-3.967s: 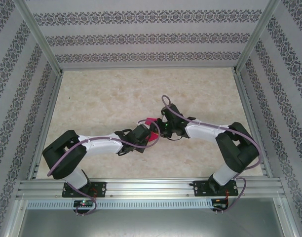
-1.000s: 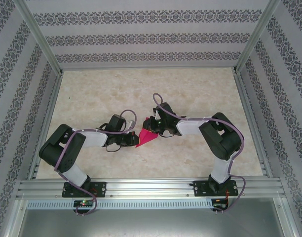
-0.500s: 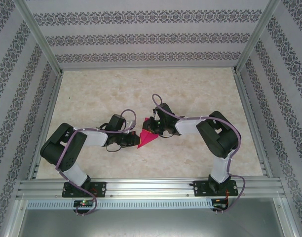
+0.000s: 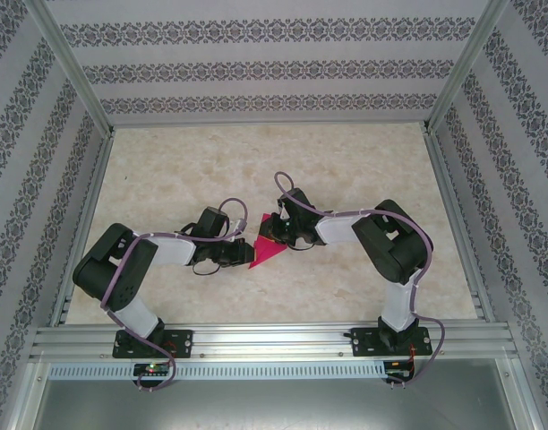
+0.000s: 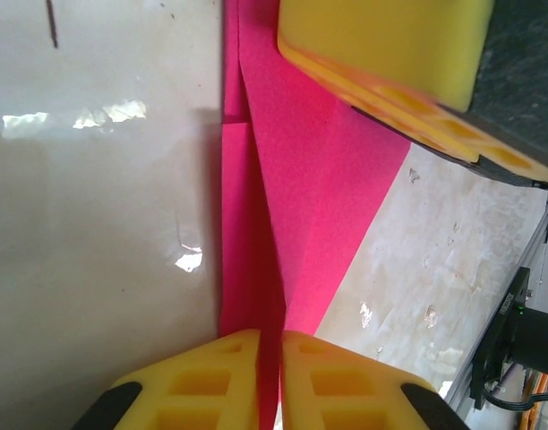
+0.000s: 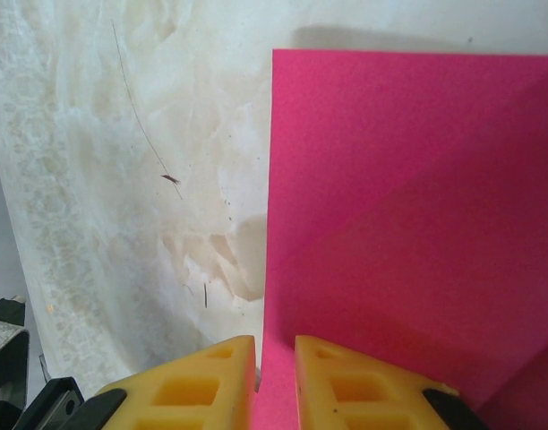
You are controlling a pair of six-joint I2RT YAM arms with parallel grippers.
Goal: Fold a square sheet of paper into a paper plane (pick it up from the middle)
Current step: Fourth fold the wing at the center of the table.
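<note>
The magenta-pink sheet of paper (image 4: 269,251) lies at mid-table, folded into a pointed triangular shape with creased layers (image 5: 301,179). My left gripper (image 4: 248,254) holds its left side. In the left wrist view the yellow fingers (image 5: 270,381) are pinched on a raised fold of the paper. My right gripper (image 4: 282,231) reaches across the paper's far part to its left edge. Its yellow fingers (image 6: 274,385) are closed on the sheet's edge (image 6: 399,197). One pad of the right gripper (image 5: 390,54) sits above the paper in the left wrist view.
The table top (image 4: 211,170) is pale marble-patterned, walled by an aluminium frame (image 4: 86,215) and patterned panels. The two arms meet at the centre, their wrists close together. A metal rail (image 4: 274,339) runs along the near edge.
Since four seconds ago my left gripper has drawn back, my right gripper has moved left and down over the paper, and the paper has come down into a flat triangle. Over the last second the right elbow crept left; the paper hardly moved.
</note>
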